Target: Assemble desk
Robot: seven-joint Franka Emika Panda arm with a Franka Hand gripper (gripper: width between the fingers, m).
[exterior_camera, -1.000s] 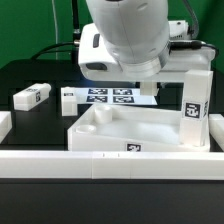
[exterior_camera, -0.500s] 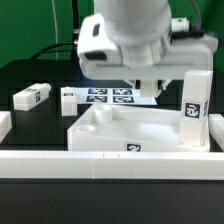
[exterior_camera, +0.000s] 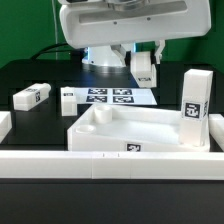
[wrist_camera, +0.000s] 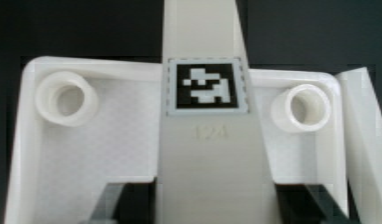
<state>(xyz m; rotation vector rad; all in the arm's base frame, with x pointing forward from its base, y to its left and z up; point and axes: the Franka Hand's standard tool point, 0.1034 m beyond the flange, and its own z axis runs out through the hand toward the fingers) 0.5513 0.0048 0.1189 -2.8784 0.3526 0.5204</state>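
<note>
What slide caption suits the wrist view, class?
Gripper holding a tagged white leg, framed by two round sockets in the desk top.

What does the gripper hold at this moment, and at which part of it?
A white desk leg, held by the gripper at one end, away from its tag.
</note>
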